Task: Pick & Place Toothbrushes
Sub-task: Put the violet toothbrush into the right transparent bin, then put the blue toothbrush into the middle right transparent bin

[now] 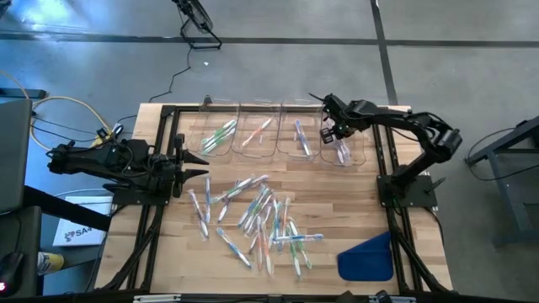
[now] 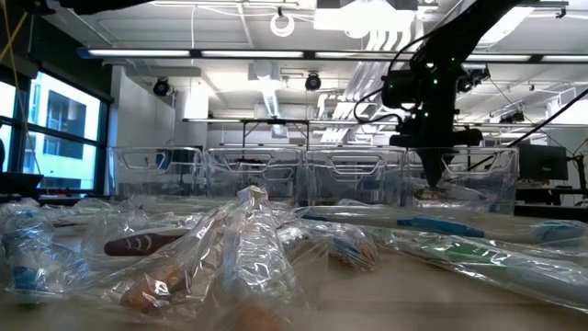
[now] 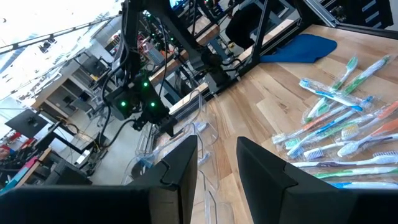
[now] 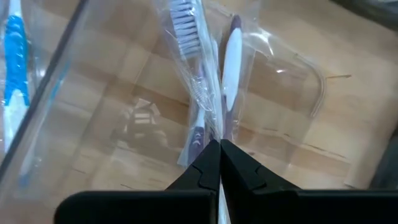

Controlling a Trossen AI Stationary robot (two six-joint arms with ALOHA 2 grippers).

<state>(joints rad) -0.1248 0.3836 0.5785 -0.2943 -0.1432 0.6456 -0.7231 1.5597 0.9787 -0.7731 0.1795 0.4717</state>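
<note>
Table: pale wood planks, matte, with a dark metal frame around it.
Bins: 4 clear plastic boxes in a row at the far edge, glossy, thin-walled.
Bin contents: one or more wrapped brushes in each, green, orange, blue, then purple.
Toothbrushes: thin sticks in crinkled clear wrappers, scattered in a loose pile mid-table.
Cloth: flat blue piece near the right front corner.
Right gripper: over the rightmost bin, fingers pinched together on the wrapper of a purple brush.
Left gripper: at the table's left edge, half-spread, holding nothing.
</note>
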